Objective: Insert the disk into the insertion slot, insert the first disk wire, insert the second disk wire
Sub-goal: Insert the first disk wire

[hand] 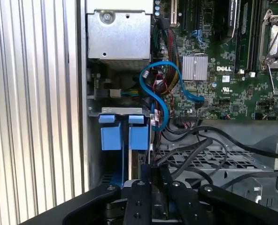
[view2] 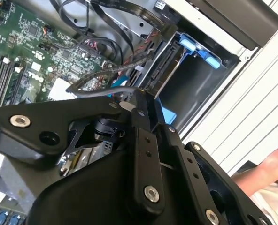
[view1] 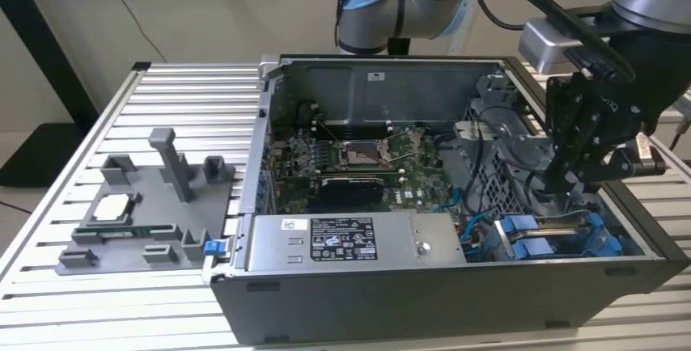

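Note:
The open computer case (view1: pixel 432 286) lies on a slatted metal table. The insertion slot (view1: pixel 610 246) is the drive bay at the case's front corner, on the exterior view's right. The disk (view1: pixel 561 223) sits edge-on in it, between bright blue carrier tabs (hand: pixel 111 136). My gripper (view1: pixel 556 188) reaches down into the case just behind the bay. In both wrist views its fingertips (hand: pixel 146 174) are pressed close together, and a dark disk wire (hand: pixel 195 147) runs right up to them. In the second wrist view my gripper (view2: pixel 139 93) is close to the disk's connector edge (view2: pixel 163 70).
A long silver box with a sticker (view1: pixel 345 242) fills the case's front. The motherboard and its silver processor socket (view1: pixel 362 153) lie behind it. A loose blue cable (hand: pixel 160 93) and several black cables crowd the bay. A grey parts fixture (view1: pixel 141 213) stands on the table. A person's arm (view2: pixel 270 168) is nearby.

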Motion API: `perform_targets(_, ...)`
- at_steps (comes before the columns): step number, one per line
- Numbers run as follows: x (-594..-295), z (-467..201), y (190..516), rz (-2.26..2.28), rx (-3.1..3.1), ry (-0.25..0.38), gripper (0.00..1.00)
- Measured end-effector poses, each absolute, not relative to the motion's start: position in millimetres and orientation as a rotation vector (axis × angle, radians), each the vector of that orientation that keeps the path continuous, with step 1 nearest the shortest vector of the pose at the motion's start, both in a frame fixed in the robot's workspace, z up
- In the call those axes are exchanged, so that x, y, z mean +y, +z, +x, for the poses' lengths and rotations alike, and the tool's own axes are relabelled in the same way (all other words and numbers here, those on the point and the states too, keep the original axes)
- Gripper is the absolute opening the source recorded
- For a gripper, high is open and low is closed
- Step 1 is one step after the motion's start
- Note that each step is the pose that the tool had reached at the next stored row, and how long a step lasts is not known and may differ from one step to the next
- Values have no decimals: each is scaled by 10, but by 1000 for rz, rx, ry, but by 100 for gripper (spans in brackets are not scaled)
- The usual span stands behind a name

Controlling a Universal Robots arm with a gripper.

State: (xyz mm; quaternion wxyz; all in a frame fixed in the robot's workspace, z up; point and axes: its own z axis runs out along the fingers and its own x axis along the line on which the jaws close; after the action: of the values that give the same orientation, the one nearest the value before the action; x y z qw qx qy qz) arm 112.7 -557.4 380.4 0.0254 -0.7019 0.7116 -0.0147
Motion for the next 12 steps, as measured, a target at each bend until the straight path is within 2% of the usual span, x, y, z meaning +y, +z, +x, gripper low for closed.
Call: perform_targets(12, -5712, 1173, 3710, -2171, 2201, -44, 0)
